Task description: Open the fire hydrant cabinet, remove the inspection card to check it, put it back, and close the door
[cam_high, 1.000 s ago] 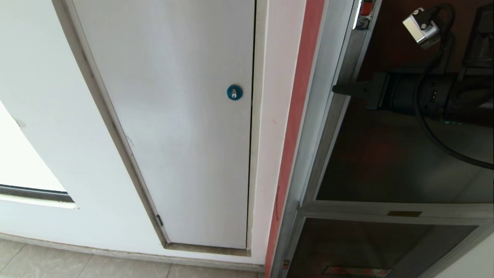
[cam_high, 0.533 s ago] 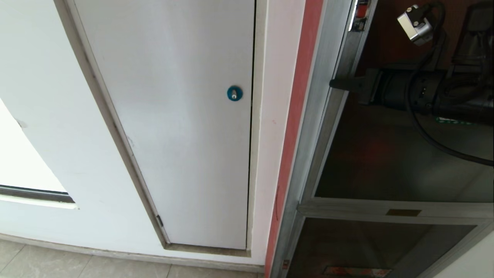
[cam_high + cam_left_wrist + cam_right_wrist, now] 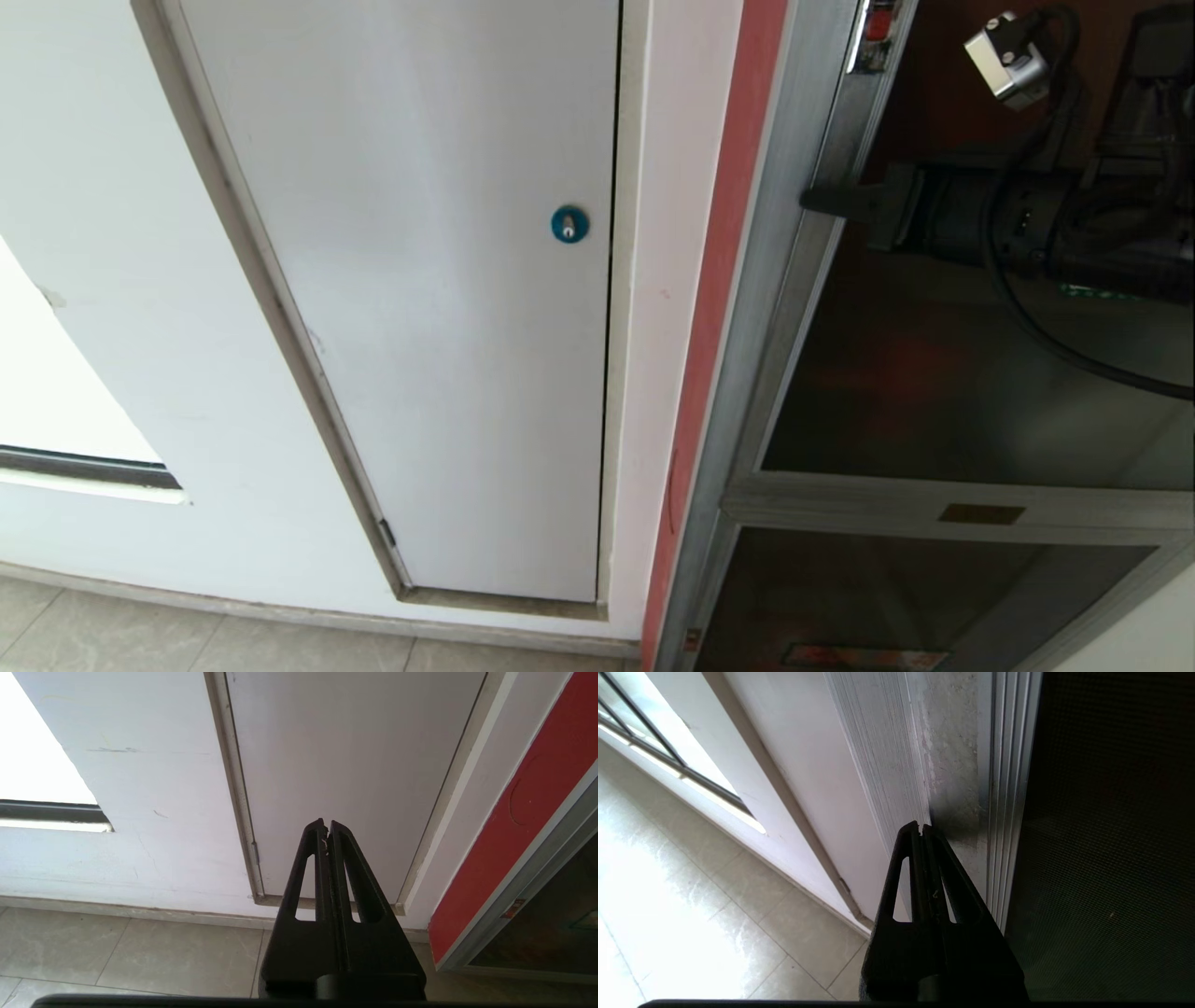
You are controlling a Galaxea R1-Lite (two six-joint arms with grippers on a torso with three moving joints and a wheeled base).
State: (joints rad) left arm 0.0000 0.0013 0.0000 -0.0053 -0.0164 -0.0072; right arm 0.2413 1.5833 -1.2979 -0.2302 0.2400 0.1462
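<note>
Right gripper [image 3: 814, 200] clenched empty, tips against door [image 3: 934, 373] frame edge, left gripper [image 3: 326, 826] clenched, parked

Seen from behind the right gripper [image 3: 923, 828], its two black fingers pressed together, tips at the silver metal frame of the fire hydrant cabinet [image 3: 952, 765], with the dark tinted glass door [image 3: 1106, 835] beside that frame and pale floor tiles [image 3: 691, 914] below.
</note>
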